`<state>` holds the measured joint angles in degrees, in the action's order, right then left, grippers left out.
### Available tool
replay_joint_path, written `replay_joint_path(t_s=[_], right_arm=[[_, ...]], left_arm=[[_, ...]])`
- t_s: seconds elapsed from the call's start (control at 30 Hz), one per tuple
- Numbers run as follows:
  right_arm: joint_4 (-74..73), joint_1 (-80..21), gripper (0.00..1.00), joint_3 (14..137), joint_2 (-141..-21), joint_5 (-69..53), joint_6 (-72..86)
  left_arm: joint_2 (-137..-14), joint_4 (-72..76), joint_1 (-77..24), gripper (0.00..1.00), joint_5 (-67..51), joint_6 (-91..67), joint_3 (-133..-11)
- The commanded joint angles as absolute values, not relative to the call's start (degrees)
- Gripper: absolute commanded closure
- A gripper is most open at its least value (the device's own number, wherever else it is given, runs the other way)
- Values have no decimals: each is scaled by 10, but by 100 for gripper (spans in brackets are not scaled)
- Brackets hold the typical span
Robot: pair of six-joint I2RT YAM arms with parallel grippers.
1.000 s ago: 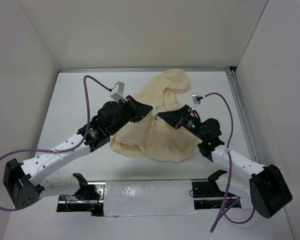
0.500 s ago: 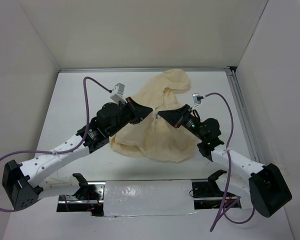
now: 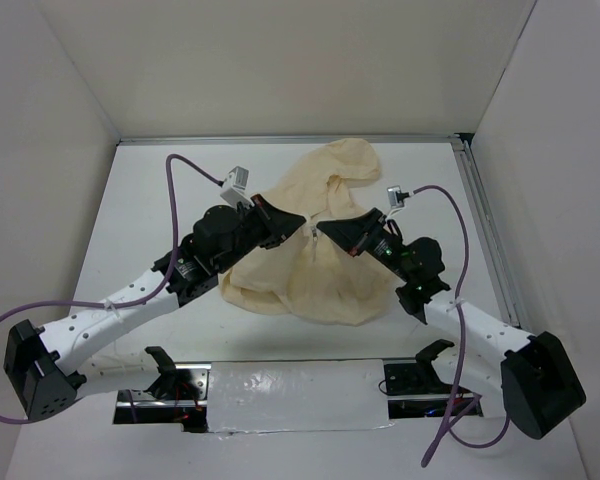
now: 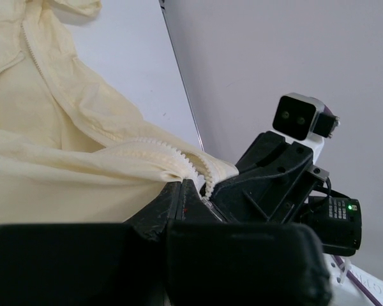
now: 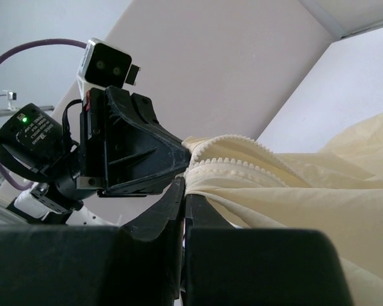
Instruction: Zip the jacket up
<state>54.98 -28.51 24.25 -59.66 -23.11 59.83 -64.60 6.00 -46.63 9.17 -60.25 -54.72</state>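
The jacket (image 3: 310,275) lies bunched on the table (image 3: 150,200), under and between my two grippers, with its hood on the far side of them. A raised fold of it runs up into both. My left gripper (image 4: 182,191) is pinched tight on one front edge, and that edge's zipper teeth (image 4: 156,148) curl in right at its fingertips. My right gripper (image 5: 184,191) is clamped the same way on the facing edge, whose row of teeth arches just past its tips. The two grippers stand tip to tip, nearly touching, so the cloth between them is lifted clear of the rest. I judge I hold it so to bring the two rows of teeth side by side and taut, since slack fabric would let them wander apart. I cannot find the zipper pull from either wrist, nor tell how much of the front is already closed. Beyond the jacket the table is bare white, walled on three sides.
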Motion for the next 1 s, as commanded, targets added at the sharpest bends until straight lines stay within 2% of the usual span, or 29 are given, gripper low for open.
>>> replay_joint_path(t_s=[0.0, 0.3, 0.97], right_arm=[[531, -286, 100, 257, -558, -227, 570], [473, -300, 100, 244, -518, -222, 543], [555, -314, 100, 270, -575, -213, 571]], left_arm=[[-623, 83, -465, 100, 123, -602, -550], [-609, 112, -464, 100, 130, -586, -547], [-614, 127, -464, 100, 114, -574, -542]])
